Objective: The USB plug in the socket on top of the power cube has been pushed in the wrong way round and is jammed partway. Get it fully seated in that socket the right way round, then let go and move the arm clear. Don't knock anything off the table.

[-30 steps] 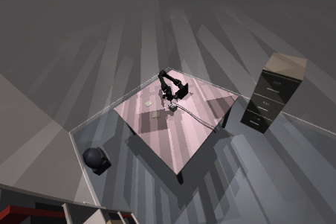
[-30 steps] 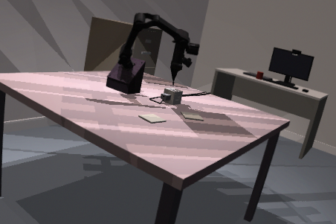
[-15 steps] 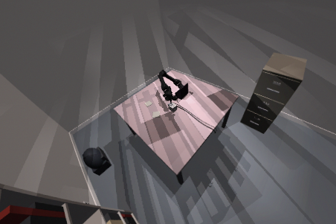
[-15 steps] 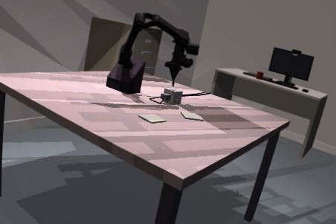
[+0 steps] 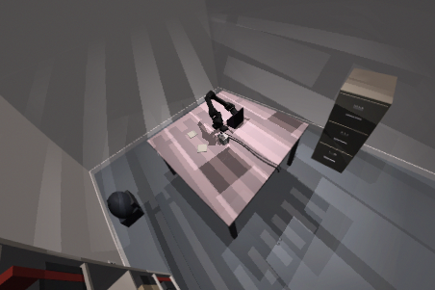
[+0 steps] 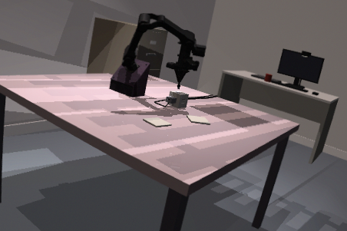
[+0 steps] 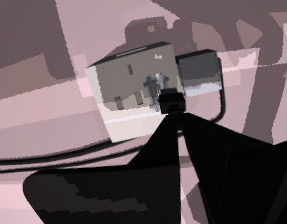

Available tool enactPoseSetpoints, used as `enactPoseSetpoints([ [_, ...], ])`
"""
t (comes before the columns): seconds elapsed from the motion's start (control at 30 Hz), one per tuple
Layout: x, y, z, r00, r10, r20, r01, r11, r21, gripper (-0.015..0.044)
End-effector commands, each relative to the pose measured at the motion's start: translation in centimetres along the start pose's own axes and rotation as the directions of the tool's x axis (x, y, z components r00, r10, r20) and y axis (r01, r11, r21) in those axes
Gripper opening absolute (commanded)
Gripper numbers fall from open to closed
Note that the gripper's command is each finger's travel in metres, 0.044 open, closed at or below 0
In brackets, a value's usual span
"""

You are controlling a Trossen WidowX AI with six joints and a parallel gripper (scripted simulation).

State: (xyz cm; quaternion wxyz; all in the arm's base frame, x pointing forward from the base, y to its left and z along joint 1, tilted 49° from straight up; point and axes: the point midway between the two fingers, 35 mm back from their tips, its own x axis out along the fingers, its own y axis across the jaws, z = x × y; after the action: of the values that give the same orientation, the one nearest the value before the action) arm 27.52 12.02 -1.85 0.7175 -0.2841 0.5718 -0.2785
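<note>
I see my black parallel-jaw gripper [image 7: 172, 106] pointing straight down, its fingers clamped on the small dark USB plug [image 7: 171, 100], held just above the top face of the pale grey power cube [image 7: 130, 90], which sits on the pink patchwork table [image 6: 199, 150] beside two flat cream cards [image 6: 157, 122]

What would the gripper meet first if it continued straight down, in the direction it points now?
The gripper points straight down, shut on the USB plug, directly above the power cube. Continuing down, the plug would most likely meet the cube's top face first, though whether it lines up with a socket is unclear.
</note>
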Motion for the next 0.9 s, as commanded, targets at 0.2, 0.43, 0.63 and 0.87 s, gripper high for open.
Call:
enactPoseSetpoints([
  [0.2,0.03,0.01,-0.01,1.000,0.000,0.000,0.000,0.965,0.261,0.0000],
  [0.43,0.03,0.01,-0.01,1.000,0.000,0.000,0.000,0.902,0.433,0.0000],
  [0.63,0.03,0.01,-0.01,1.000,0.000,0.000,0.000,0.823,0.568,0.0000],
  [0.87,0.03,0.01,-0.01,1.000,0.000,0.000,0.000,0.706,0.709,0.0000],
])
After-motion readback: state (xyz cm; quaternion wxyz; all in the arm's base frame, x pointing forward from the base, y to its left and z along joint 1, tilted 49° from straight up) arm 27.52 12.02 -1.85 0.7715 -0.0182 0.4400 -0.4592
